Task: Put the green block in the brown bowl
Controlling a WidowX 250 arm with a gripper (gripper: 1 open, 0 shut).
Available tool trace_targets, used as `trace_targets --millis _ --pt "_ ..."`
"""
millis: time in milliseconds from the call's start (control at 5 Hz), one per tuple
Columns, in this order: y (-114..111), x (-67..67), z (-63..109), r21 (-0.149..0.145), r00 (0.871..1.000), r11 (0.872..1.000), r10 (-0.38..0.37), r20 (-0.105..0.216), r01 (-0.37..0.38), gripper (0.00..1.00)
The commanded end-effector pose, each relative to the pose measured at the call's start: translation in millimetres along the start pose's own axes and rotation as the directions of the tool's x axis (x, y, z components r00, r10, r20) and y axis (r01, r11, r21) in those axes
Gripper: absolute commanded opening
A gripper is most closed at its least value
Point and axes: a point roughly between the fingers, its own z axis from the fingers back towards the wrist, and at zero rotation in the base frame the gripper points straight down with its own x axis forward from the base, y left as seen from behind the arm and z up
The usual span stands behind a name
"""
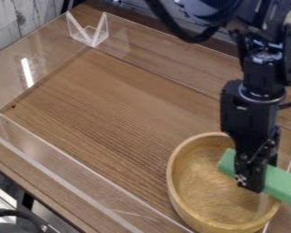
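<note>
The green block point(276, 180) hangs above the right side of the brown bowl point(203, 196), tilted, with one end sticking out toward the right rim. My gripper point(249, 176) points nearly straight down and is shut on the block's middle. The black arm rises from it toward the top right. The bowl is a wide, shallow wooden dish at the lower right of the table; its right rim is partly hidden behind the gripper and block.
A clear acrylic wall point(39, 150) runs around the wooden table point(112, 100). A small clear plastic stand point(87, 32) sits at the back left corner.
</note>
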Motion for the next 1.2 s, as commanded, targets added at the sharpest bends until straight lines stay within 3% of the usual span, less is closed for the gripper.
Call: trace_targets --millis 0,200,400,600,1000 --pt "0.6 -12.3 15.1 -0.051 0.999 0.999 0.018 -0.036 -0.02 1.0" --pt "6.3 -11.5 6.9 -0.073 0.99 0.989 0.123 -0.064 -0.128 1.0" --pt "11.7 -9.3 -2.2 -0.09 0.971 0.969 0.221 -0.089 -0.229 1.0" --pt "16.8 -9.9 -7.6 -0.108 0.944 0.94 0.311 -0.112 -0.323 0.0" --pt "18.7 -8.8 -10.9 -0.114 0.96 0.955 0.262 -0.102 -0.273 0.0"
